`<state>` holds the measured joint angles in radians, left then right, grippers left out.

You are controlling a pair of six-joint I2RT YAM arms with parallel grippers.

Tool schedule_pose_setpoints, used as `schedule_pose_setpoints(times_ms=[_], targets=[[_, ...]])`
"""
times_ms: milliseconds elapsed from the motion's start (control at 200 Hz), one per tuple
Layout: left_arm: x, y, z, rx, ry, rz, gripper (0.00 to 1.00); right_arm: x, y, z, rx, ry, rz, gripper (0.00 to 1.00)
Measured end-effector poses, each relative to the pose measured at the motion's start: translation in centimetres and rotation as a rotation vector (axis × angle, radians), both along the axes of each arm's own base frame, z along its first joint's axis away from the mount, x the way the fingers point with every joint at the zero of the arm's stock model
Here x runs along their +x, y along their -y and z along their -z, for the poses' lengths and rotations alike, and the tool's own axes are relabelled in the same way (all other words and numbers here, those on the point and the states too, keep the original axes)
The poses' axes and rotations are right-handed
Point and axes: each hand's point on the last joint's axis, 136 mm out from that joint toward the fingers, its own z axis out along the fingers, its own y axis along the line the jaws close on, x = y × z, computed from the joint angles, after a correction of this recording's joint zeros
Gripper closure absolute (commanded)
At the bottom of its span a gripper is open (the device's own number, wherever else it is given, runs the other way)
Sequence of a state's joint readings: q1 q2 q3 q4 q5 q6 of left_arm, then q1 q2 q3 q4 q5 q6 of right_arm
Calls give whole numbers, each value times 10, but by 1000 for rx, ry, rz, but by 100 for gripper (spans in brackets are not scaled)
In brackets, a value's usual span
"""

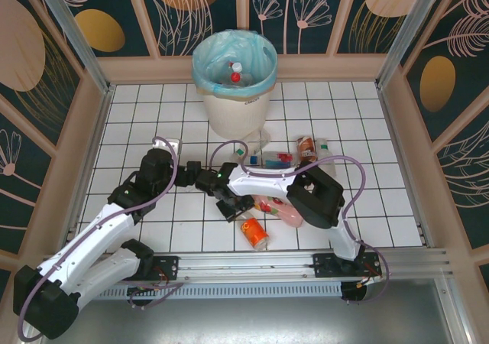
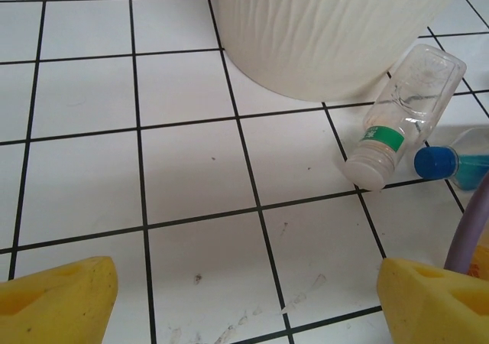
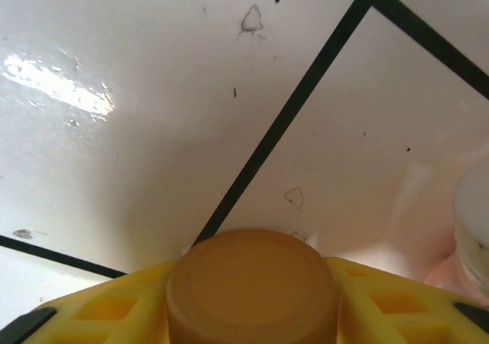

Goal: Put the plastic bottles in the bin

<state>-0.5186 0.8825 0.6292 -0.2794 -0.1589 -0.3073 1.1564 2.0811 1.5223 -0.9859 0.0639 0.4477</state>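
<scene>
Green-labelled clear bottle (image 2: 405, 107) beside bin (image 2: 328, 30); tan-capped bottle (image 3: 252, 279) in right pincer (image 3: 252, 317)

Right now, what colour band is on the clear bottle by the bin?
Green band, best seen in the left wrist view.

Tiles (image 1: 137, 130) left of the bin (image 1: 233, 113) lie bare; bottles (image 1: 279, 158) clutter its front.

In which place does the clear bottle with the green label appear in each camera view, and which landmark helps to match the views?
Top external: the green-label bottle lies near the picture's centre, beside the bin's base.
Left wrist: it is at upper right, beside the bin, cap toward the camera.
Right wrist: a brown cap sits in the right gripper, over tiles.
Shared landmark: the bin, and the black tile lines.
</scene>
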Motion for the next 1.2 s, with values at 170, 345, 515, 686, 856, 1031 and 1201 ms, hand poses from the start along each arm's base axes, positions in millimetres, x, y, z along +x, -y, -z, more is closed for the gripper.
schedule_pose_setpoints(times_ms=[170, 345, 515, 686, 856, 1031, 1201], targets=[[3, -2, -5, -4, 24, -14, 12, 1, -2, -11, -5, -3, -16, 65], [6, -4, -16, -16, 61, -29, 12, 4, 0, -27, -28, 1, -21, 70], [11, -12, -34, -15, 101, -73, 11, 23, -21, -78, 41, 57, -21, 73], [24, -6, -113, -129, 268, -94, 11, 73, -60, -182, 285, 227, 5, 76], [30, 5, -203, -229, 473, -62, 10, 132, -73, -307, 618, 469, 28, 78], [45, 24, -225, -190, 499, -7, 10, 182, -49, -373, 802, 667, 95, 78], [57, 30, -242, -153, 528, 1, 10, 216, -24, -405, 868, 800, 136, 78]])
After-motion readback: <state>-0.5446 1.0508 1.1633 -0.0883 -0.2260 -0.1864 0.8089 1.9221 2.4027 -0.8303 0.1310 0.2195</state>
